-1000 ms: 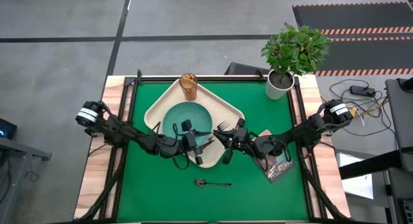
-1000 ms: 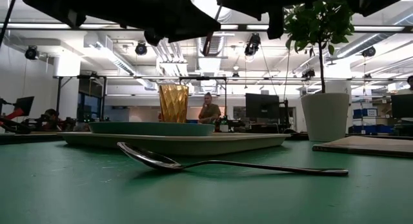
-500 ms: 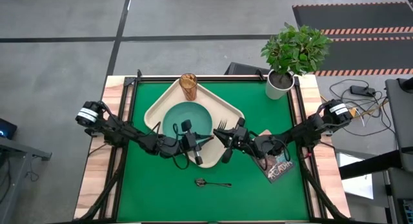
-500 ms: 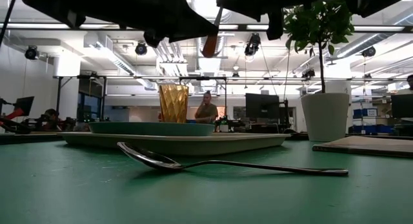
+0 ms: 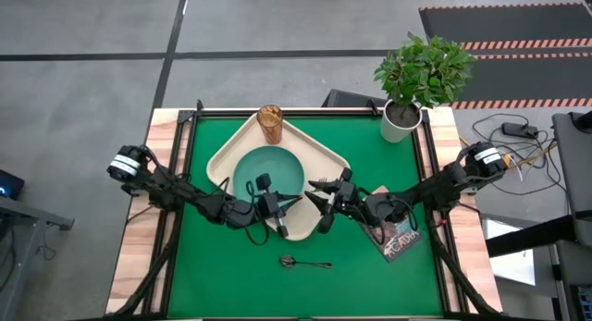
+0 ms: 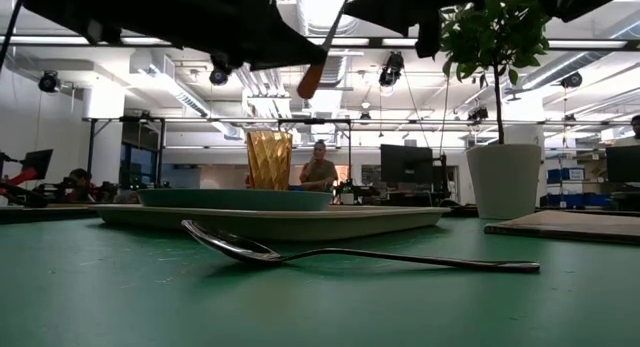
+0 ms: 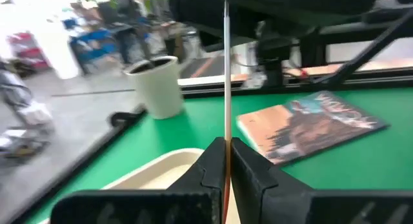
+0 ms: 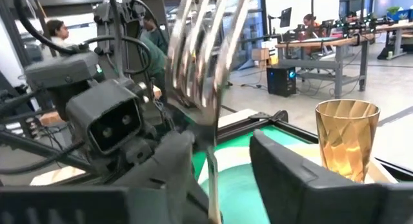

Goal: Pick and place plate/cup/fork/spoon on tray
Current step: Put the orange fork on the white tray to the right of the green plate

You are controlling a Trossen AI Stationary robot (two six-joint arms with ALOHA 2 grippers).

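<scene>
Above the tray (image 5: 239,141), left fingers (image 7: 248,172) pinching the fork (image 7: 226,88); right fingers (image 8: 290,172) spread; legible writing on the book.

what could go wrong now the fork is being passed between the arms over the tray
The left end effector pinches only the fork by its thin handle, so it could pivot or slip as the right end effector opens around the tines. A dropped fork may hit the plate or bounce off the tray.

Count: one tray (image 5: 227,154), one plate (image 5: 248,166), one cup (image 5: 269,123), one fork (image 5: 309,186), one spoon (image 5: 305,262), one book (image 5: 396,240), one potted plant (image 5: 421,73).
</scene>
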